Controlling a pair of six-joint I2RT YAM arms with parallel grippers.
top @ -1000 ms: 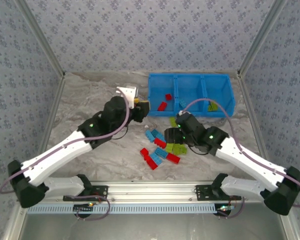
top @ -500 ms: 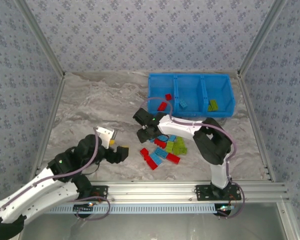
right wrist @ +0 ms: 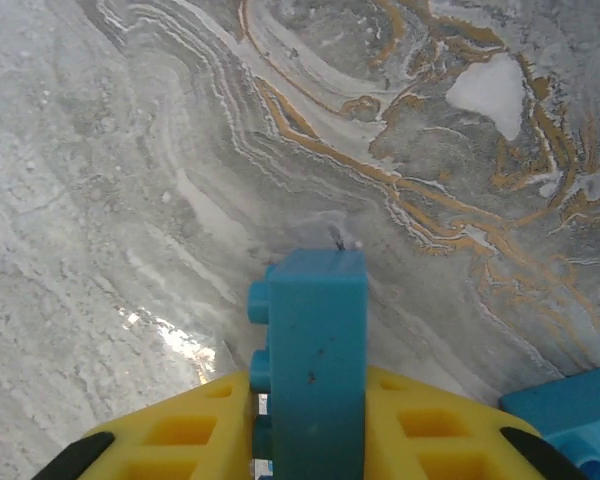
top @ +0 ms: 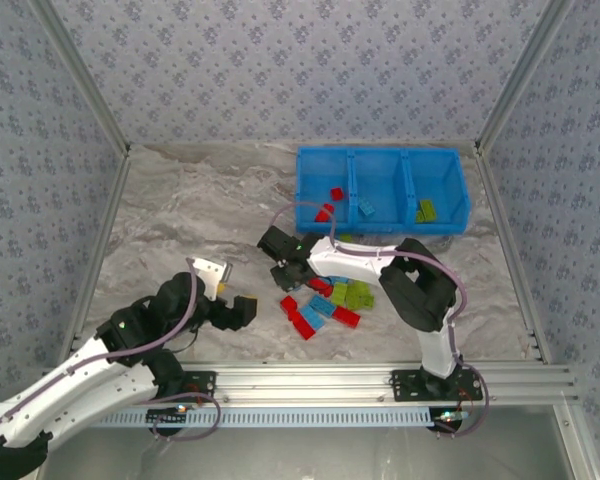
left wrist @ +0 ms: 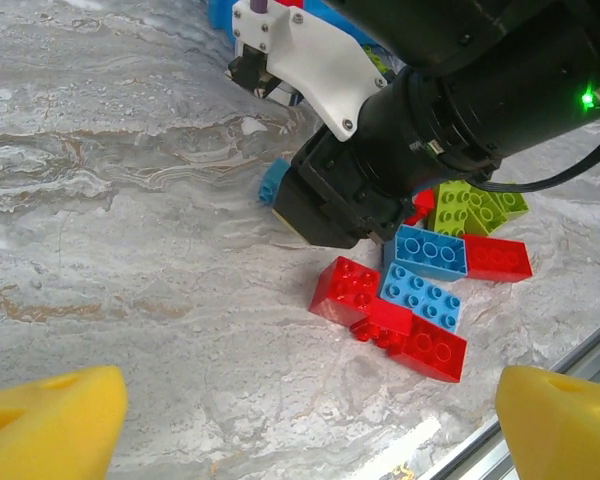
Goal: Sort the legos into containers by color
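Note:
My right gripper (top: 280, 268) reaches left across the table and is shut on a light blue brick (right wrist: 315, 345), held upright between its yellow fingers (right wrist: 180, 435) just above the marble surface. That brick's corner (left wrist: 273, 183) pokes out from under the black gripper body in the left wrist view. The loose legos lie to the right of it: red (top: 302, 325), light blue (top: 317, 311) and lime green (top: 358, 295). The blue bin (top: 306, 158) stands at the back with red (top: 331, 200), blue (top: 366, 208) and green (top: 426, 210) bricks in its left, middle and right containers. My left gripper (top: 243, 310) is open and empty, left of the pile.
The right arm's forearm (top: 365, 258) and elbow (top: 425, 285) arch over the pile's far side. A metal rail (top: 310, 380) runs along the near edge. Patterned walls enclose the table; bare marble (top: 180, 210) lies to the left and back left.
The left arm pulled back from near the bin to the near left. The right arm swung left across the pile, and its gripper closed on the blue brick.

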